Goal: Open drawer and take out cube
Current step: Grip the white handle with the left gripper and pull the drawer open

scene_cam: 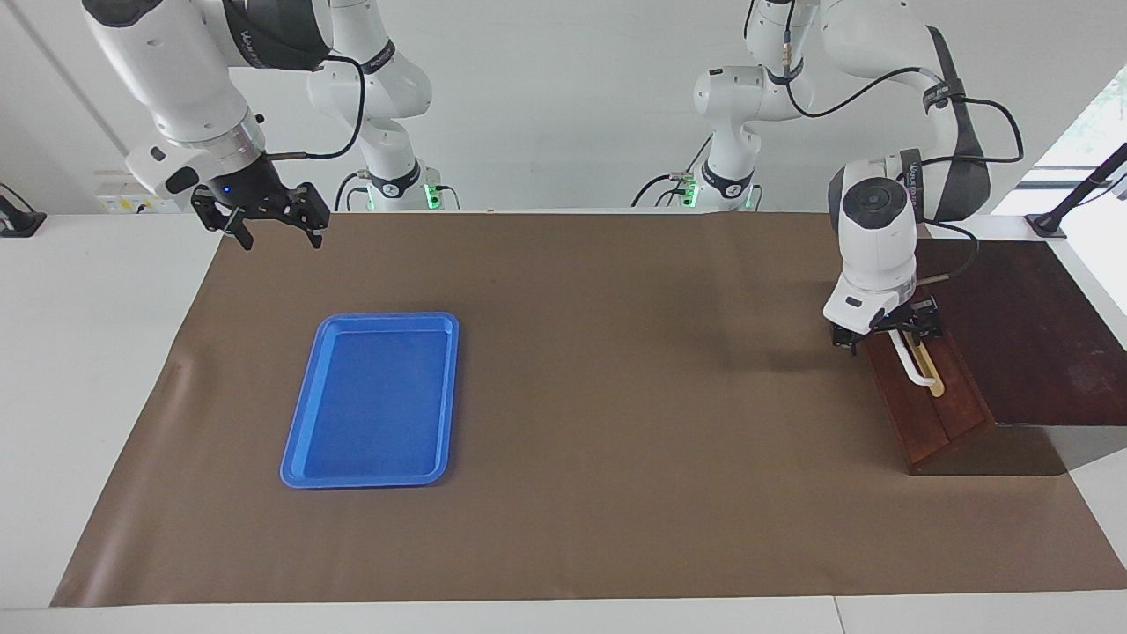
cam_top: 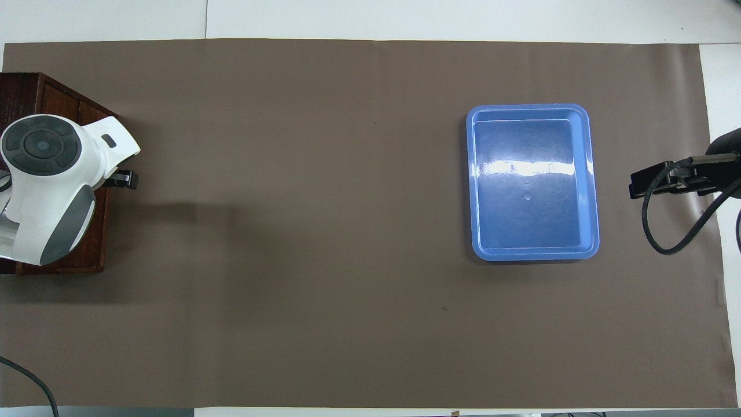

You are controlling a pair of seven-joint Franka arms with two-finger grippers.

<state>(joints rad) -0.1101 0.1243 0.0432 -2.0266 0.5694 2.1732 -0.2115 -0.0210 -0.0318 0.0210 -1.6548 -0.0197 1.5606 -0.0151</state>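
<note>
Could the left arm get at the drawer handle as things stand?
Probably yes: the left gripper is already down at the white handle on the drawer front, with nothing between them. It has not gripped it yet: its jaws are open.

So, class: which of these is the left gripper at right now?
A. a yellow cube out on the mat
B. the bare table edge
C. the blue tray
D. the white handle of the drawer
D: the left gripper sits at the white handle on the drawer front, away from the blue tray.
</note>
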